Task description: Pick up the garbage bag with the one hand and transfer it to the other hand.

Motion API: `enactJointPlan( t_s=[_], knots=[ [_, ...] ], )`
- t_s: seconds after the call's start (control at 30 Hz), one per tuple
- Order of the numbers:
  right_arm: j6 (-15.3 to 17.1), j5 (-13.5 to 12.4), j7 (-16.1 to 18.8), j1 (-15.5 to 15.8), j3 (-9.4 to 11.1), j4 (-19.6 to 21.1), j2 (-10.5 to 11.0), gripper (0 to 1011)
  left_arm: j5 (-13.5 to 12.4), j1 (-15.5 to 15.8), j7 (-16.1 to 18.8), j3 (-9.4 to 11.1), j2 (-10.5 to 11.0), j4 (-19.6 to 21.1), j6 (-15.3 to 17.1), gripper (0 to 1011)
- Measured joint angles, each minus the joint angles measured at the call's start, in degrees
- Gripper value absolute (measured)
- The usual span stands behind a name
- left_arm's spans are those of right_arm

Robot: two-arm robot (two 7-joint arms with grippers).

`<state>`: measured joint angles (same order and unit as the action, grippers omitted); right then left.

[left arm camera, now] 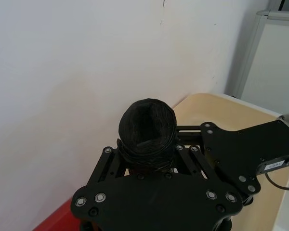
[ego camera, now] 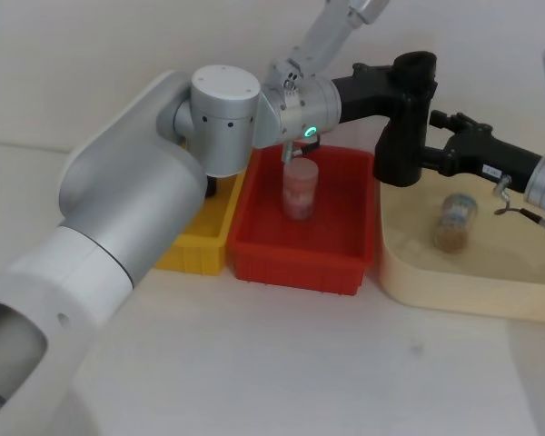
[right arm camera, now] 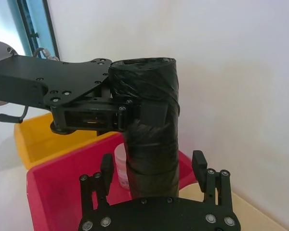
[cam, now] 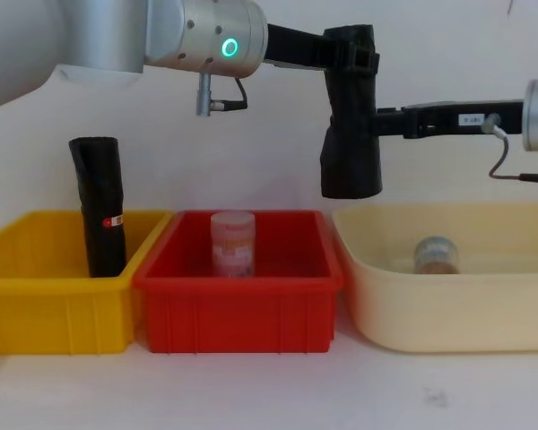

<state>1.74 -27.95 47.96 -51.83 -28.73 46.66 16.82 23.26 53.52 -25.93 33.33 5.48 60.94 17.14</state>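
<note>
While the garbage bag [cam: 351, 125] hangs upright in the air, the one hand [cam: 341, 55] has its fingers clamped on the roll's upper part.

Above the seam between the red bin [cam: 238, 305] and the cream tub [cam: 448, 309], the roll sits toward 1 o'clock in the chest view. From 3 o'clock the other hand [right arm camera: 154, 166] reaches in, fingers [right arm camera: 106, 166] apart on either side of the roll's lower half. A slimmer labelled roll [cam: 100, 206] stands in the yellow bin [cam: 54, 309] at 9 o'clock.

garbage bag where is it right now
The garbage bag hangs upright in mid-air in the chest view, above the gap between the red bin and the cream tub, gripped near its top by the left claw.
</note>
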Motion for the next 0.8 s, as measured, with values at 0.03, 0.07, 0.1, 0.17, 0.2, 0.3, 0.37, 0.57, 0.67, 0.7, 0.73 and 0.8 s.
enactJointPlan(
  t_s=[0.03,0.07,0.1,0.17,0.2,0.3,0.37,0.57,0.67,0.7,0.73,0.8],
  knots=[
    [-0.1,0.0,0.1,-0.3,-0.2,-0.4,-0.2,1000,0.0,0.0,0.0,0.0,0.0,0.0,0.0,365],
    [-0.1,0.0,0.1,-0.3,-0.2,-0.4,-0.2,1000,0.0,0.0,0.0,0.0,0.0,0.0,0.0,365],
    [-0.2,0.1,0.2,-0.5,-0.4,-0.7,-0.4,1000,0.0,0.0,0.0,0.0,0.0,0.0,0.0,365],
    [-0.3,0.2,0.2,-0.9,-0.6,-1.3,-0.6,1000,0.0,0.0,0.0,0.0,0.0,0.0,0.0,365],
    [-0.3,0.3,0.3,-1.0,-0.7,-1.4,-0.7,1000,0.0,0.0,0.0,0.0,0.0,0.0,0.0,365],
    [-0.5,0.4,0.3,-1.4,-1.1,-2.0,-1.0,1000,0.0,0.0,0.0,0.0,0.0,0.0,0.0,365],
    [-0.5,0.5,0.4,-1.6,-1.3,-2.2,-1.1,1000,0.0,0.0,0.0,0.0,0.0,0.0,0.0,365],
    [-0.8,0.9,0.4,-2.4,-1.7,-3.2,-1.7,1000,0.0,0.0,0.0,0.0,0.0,0.0,0.0,365],
    [-1.0,1.3,0.4,-2.7,-1.9,-3.6,-1.9,1000,0.0,0.0,0.0,0.0,0.0,0.0,0.0,365],
    [-1.1,1.5,0.3,-2.8,-2.0,-3.8,-2.1,1000,0.0,0.0,0.0,0.0,0.0,0.0,0.0,365],
    [-1.2,1.6,0.3,-2.9,-2.1,-4.0,-2.1,1000,0.0,0.0,0.0,0.0,0.0,0.0,0.0,365],
    [-1.2,1.8,0.1,-3.1,-2.2,-4.2,-2.3,1000,0.0,0.0,0.0,0.0,0.0,0.0,0.0,365]
  ],
)
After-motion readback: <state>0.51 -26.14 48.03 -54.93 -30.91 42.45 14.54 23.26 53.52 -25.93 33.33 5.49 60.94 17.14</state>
